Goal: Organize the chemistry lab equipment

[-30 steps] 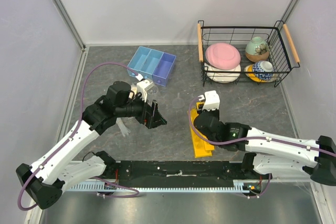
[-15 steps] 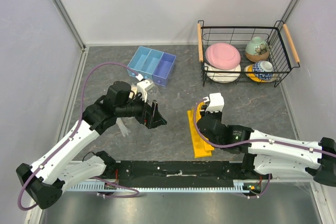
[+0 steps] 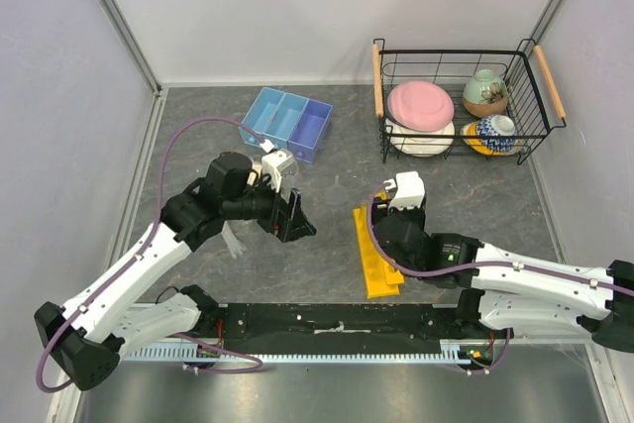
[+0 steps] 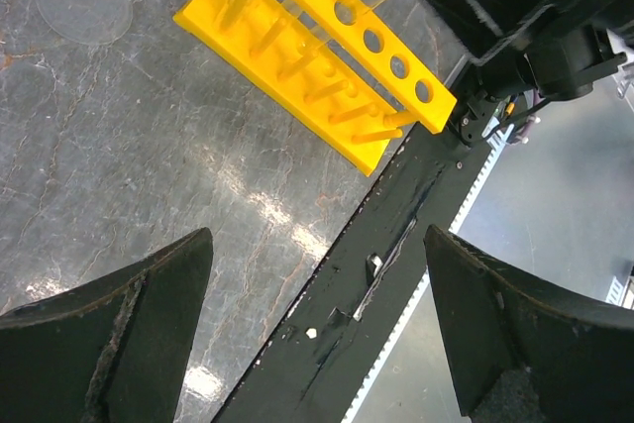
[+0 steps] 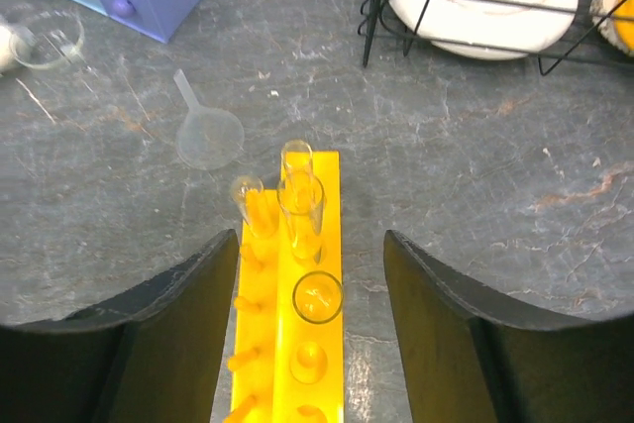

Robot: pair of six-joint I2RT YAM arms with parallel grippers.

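Note:
The yellow rack [image 3: 376, 257] lies on the table in front of my right arm, and several thin clear test tubes [image 5: 317, 296] stand in it. My right gripper [image 5: 312, 237] hangs open straight above the rack, one finger on each side, touching no tube. A clear funnel [image 5: 208, 136] rests mouth down just beyond the rack, and a small beaker [image 5: 45, 39] stands near the blue tray [image 3: 287, 123]. My left gripper [image 3: 287, 217] hovers open and empty left of the rack. The left wrist view takes in the rack [image 4: 317, 56] and the funnel [image 4: 84, 7].
A black wire basket [image 3: 461, 96] with wooden handles holds a pink plate and ceramic bowls at the back right. The black mounting rail [image 3: 337, 322] runs along the near edge. Grey walls close in the left and right sides.
My right gripper has opened, letting go of the test tube that now stands in the rack. The right wrist shifted slightly to the right. The left arm has barely moved.

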